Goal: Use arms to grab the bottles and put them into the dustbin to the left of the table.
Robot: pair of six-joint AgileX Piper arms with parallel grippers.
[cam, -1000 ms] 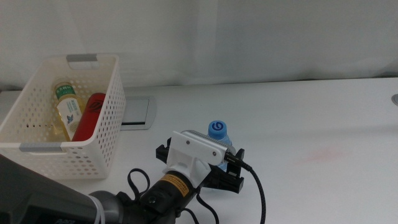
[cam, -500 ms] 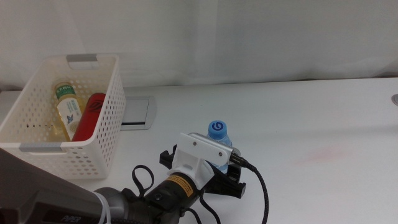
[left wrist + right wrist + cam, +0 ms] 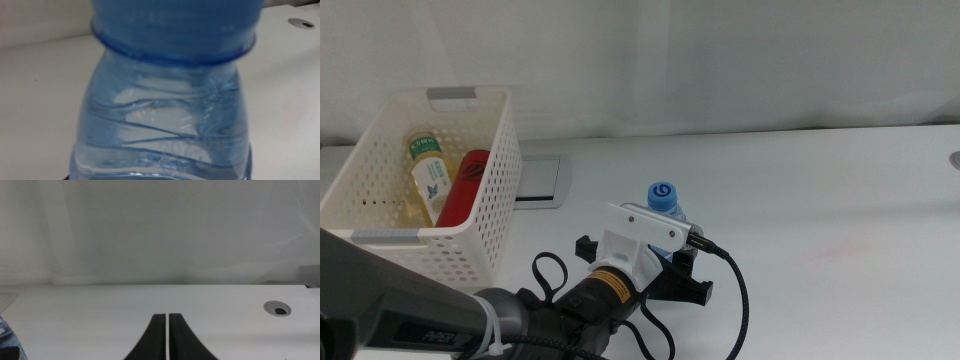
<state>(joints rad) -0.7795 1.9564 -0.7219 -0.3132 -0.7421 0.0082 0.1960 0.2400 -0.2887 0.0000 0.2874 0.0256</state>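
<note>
Even, bright, diffuse light; shadows stay faint on the bench (image 3: 840, 180). The left wrist view's bottle (image 3: 165, 115) is close and blurred.

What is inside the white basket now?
The basket holds a yellow tea bottle and a red can, lying side by side. Its near wall covers their lower ends and the floor beneath.

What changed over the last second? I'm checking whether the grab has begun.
The left gripper moved down slightly, and the small clear blue-capped water bottle between its jaws shifted slightly left. The yellow tea bottle and red cola can stayed in the white perforated basket.
</note>
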